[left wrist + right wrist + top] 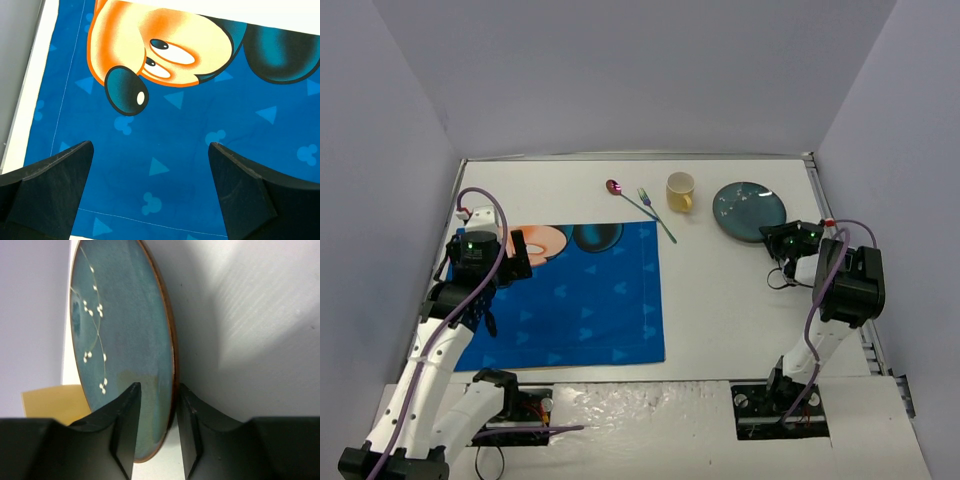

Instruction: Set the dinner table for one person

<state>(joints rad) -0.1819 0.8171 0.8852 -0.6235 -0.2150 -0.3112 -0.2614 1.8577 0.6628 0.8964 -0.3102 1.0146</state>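
The white dinner table (740,300) holds a blue cartoon-printed placemat (580,295) at the left. Along the back lie a purple-bowled spoon (617,189), a fork (656,214), a yellow mug (680,190) and a dark teal plate (747,210). My left gripper (520,256) hovers open and empty over the placemat's far left part (175,165), jaws wide apart (151,144). My right gripper (778,241) is at the plate's near right rim. In the right wrist view its jaws (157,387) are closing over the plate's (120,330) rim, one finger above and one below.
Grey walls enclose the table on three sides. The mug (50,400) stands just left of the plate. The table's metal rim runs close beside the right arm. Bare tabletop (720,330) lies between the placemat and the right arm.
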